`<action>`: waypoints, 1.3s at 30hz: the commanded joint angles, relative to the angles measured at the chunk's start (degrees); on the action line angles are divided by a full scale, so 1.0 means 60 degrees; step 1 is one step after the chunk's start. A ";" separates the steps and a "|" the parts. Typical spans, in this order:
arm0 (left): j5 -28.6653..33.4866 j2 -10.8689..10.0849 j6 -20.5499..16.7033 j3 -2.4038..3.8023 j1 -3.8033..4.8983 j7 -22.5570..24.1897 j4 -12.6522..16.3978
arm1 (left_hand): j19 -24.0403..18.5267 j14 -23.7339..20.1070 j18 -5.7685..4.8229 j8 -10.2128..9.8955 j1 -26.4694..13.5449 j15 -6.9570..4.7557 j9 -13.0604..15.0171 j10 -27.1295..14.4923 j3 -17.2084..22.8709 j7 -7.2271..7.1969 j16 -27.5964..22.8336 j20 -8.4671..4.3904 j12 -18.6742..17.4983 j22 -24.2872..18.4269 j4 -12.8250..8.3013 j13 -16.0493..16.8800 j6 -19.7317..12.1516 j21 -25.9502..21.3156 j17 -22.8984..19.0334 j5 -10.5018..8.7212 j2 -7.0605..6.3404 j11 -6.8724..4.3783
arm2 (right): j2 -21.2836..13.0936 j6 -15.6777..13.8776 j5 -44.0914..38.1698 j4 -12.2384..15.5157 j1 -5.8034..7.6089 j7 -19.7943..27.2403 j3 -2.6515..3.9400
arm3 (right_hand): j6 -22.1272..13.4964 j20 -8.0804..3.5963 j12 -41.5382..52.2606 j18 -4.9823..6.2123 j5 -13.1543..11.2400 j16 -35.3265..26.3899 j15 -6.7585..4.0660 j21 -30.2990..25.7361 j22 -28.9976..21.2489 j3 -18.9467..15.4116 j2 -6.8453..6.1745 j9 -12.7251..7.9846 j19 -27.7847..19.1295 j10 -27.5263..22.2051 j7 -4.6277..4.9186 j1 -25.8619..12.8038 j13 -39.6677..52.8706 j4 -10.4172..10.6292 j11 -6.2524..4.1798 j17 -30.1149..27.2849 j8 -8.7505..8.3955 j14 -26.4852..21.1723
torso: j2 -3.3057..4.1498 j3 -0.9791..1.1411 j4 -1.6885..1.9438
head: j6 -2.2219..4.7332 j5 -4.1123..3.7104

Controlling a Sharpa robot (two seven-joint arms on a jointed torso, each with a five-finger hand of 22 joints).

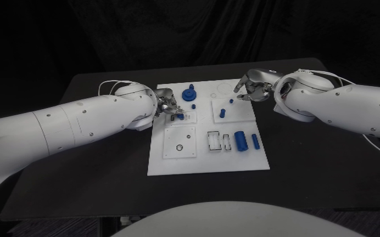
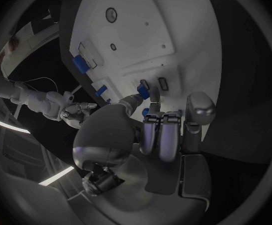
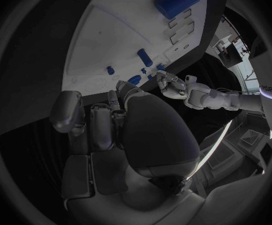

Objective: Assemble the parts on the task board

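left hand [image 1: 167,108] sits over the left edge of the white task board [image 1: 238,163], about halfway along it, its fingers curled down together around a small blue part [image 1: 179,117] at a recess there. in the left wrist view the fingers [image 2: 160,135] lie side by side, with a blue piece [image 2: 153,92] just beyond their tips, touching or nearly so; i cannot tell for sure whether it is pinched or only touched.

right hand [image 1: 253,88] hovers at the far right corner of the board, fingers bent inward, and nothing can be made out between them. whether it holds anything i cannot tell; in the right wrist view its fingers [image 3: 101,125] point toward the board's surface without any blue piece against them.

on the board, a blue knob-like part [image 1: 189,94] stands upright near the far middle. a small blue peg [image 1: 222,113] stands on a raised white square right of centre, with a tiny blue piece [image 1: 232,101] just beyond it. near the right edge, a thick blue cylinder [image 1: 240,139] and a thinner blue rod [image 1: 256,141] lie side by side, next to two dark-rimmed slots [image 1: 213,140]. a square white plate with a small hole [image 1: 179,148] lies on the near left part. the black table [image 1: 317,165] carries it all.
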 commanded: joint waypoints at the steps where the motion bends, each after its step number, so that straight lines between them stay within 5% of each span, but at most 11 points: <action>1: 0.0025 -0.0008 -0.0175 0.0008 -0.0019 0.0239 0.0017 | 0.0006 0.0835 0.0005 -0.0015 -0.0013 -0.0044 0.0014 0.0992 0.0050 -0.0003 -0.0043 -0.0066 0.0025 0.0002 -0.0016 0.2513 0.0007 -0.0048 0.2143 0.0035 -0.0120 -0.0051 | -0.0006 0.0095 -0.0020 -0.0003 -0.0031 -0.0151 0.0006 | -0.0001 0.0014 -0.0065 0.0185 0.0048 -0.0063 0.0048 -0.0033 0.1232 0.0023 0.0024 -0.0009 -0.0076 -0.0070 0.0035 0.0090 0.0579 -0.0008 -0.0010 -0.0008 -0.0043 0.0292 | -0.0002 0.0006 0.0009 | -0.0002 0.0001; 39: 0.0025 0.0013 0.0320 0.0008 -0.0077 0.0108 0.0021 | -0.0059 0.0793 0.0016 -0.0128 -0.0034 -0.0027 0.0076 0.0992 0.0274 0.0035 -0.0088 -0.0065 0.0025 -0.0061 -0.0106 0.2513 -0.0075 -0.0147 0.2061 -0.0111 -0.0121 -0.0022 | 0.0037 0.0199 0.0219 -0.0041 -0.0058 -0.0161 0.0006 | -0.0037 0.0013 -0.0095 0.0199 0.0041 -0.0110 0.0044 -0.0116 0.1211 0.0034 0.0002 -0.0022 -0.0103 -0.0103 0.0038 0.0079 0.0539 -0.0015 -0.0017 -0.0058 -0.0081 0.0273 | -0.0003 0.0012 -0.0013 | -0.0002 0.0036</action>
